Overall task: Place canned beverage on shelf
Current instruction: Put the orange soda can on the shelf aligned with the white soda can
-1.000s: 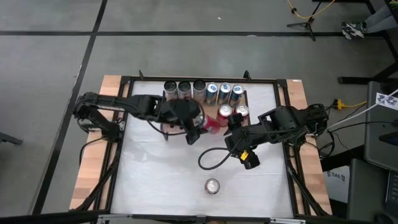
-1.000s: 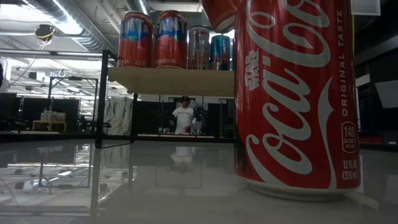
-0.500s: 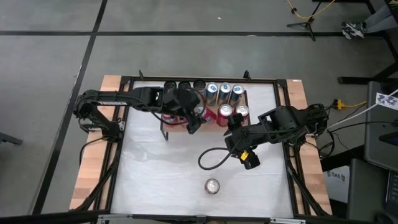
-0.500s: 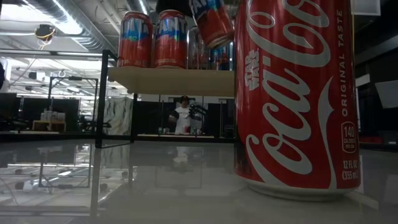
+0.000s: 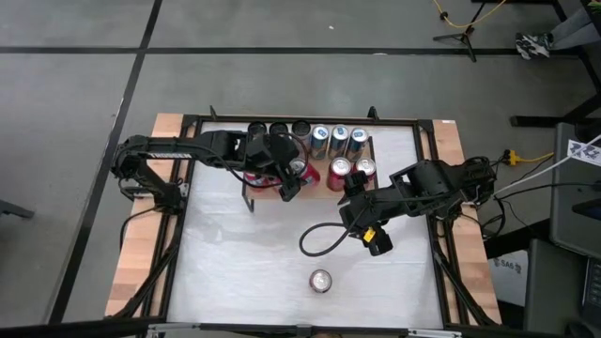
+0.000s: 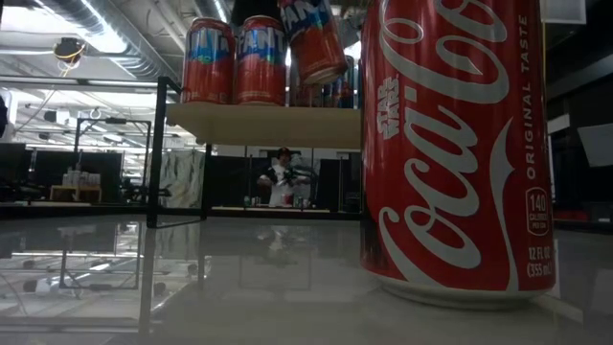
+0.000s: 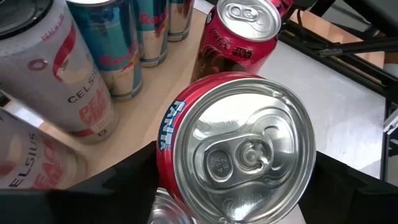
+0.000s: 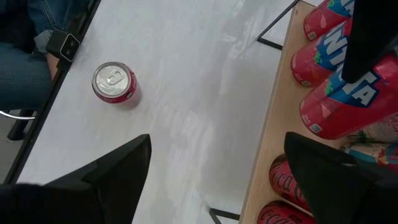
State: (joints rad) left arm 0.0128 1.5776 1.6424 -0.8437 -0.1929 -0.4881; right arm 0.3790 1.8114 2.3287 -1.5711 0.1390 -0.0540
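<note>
The shelf (image 5: 368, 150), a light wood plank (image 6: 268, 125) on black legs, stands at the table's far side and bears several upright cans. My left gripper (image 5: 287, 178) is over the shelf's front row, shut on a red Fanta can (image 7: 242, 149). That can (image 6: 314, 38) hangs tilted above the plank. Another red Coca-Cola can (image 5: 320, 280) stands upright on the table near the front edge, close to the low camera (image 6: 450, 144). My right gripper (image 8: 227, 180) hovers open over the table right of centre, with nothing between its fingers. My left gripper pinches the Fanta can's side wall (image 7: 166, 155) between its two fingers, one on each side of the can. The fingers slant down from the table's left. The can is lifted clear of the plank and tilted, its bottom end (image 6: 326, 69) lowest.
Two Coca-Cola cans (image 5: 352, 170) stand in the shelf's front row to the right of the held can, and Fanta cans (image 8: 317, 37) to its left. Celsius and Red Bull cans (image 7: 118, 43) fill the back row. A black cable loop (image 5: 319, 239) hangs from my right arm above mid-table.
My left gripper has swung toward the table's far edge with the Fanta can, from in front of the shelf to over its front row. The can has come lower and stays tilted, clear of the plank.
</note>
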